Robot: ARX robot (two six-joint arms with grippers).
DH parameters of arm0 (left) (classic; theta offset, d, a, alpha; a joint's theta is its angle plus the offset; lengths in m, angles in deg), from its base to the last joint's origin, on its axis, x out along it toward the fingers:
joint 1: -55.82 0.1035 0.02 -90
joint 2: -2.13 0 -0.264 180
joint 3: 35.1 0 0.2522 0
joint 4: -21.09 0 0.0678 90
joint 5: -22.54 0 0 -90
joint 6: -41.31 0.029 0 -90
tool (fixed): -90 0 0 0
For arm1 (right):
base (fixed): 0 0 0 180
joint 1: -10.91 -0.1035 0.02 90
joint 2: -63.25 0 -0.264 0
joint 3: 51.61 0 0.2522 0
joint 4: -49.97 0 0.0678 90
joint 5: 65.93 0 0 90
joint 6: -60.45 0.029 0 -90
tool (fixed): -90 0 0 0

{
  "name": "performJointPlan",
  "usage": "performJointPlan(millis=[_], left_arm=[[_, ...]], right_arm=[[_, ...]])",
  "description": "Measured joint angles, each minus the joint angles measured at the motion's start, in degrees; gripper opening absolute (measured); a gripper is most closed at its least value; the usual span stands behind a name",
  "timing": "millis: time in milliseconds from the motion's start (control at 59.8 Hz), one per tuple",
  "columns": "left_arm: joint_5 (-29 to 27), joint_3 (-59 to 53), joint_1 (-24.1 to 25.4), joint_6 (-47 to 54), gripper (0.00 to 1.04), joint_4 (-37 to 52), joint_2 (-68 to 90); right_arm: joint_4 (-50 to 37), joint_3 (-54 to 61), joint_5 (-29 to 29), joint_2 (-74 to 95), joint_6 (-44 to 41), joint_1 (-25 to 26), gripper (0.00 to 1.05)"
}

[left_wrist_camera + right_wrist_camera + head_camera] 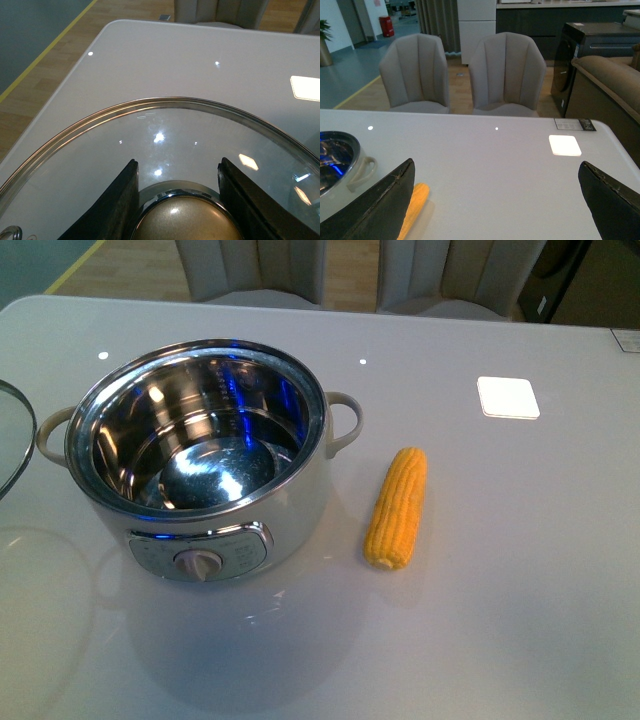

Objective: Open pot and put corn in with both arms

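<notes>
Glass lid: one, at the far left edge of the front view point(12, 440), well clear of the pot's mouth; the left wrist view shows its steel rim and clear dome point(165, 130), with the counter point(520, 600) visible through the glass.
Knob: beige and round, at the middle of the lid point(187, 220).
Left hand: its point(177, 165) two dark fingers point(122, 200) sit tight against either side of the knob – clamped on the lid.
Pot: one, white, left of centre on the counter point(200, 455), uncovered. The shiny steel bowl is empty, its two beige loop handles stick out to the sides, and the dial faces the camera.
Corn: one cob point(397, 508), lying flat on the counter just right of the pot and not touching it, with bare counter between them.
Right hand: spread wide point(496, 164) and holding nothing; the corn point(415, 200) shows beside one of its fingers.
White square: a ceiling light's reflection in the counter point(508, 397), further right and back, well apart from the corn.
Chairs: two – grey, side by side behind the counter's far edge point(415, 70).
</notes>
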Motion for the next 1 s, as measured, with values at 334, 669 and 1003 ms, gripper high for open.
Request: performJointPlan(millis=[334,669,1003], left_arm=[[-0.2,3.7,2.9,-0.7,0.42,0.6,4.7],[-0.9,7.7,4.3,1.5,0.42,1.6,13.6],[0.6,12.4,4.3,0.6,0.42,5.1,20.2]], right_arm=[[0.0,0.0,0.0,0.0,0.0,0.0,0.96],[0.0,0.0,0.0,0.0,0.0,0.0,0.96],[0.0,0.0,0.0,0.0,0.0,0.0,0.96]])
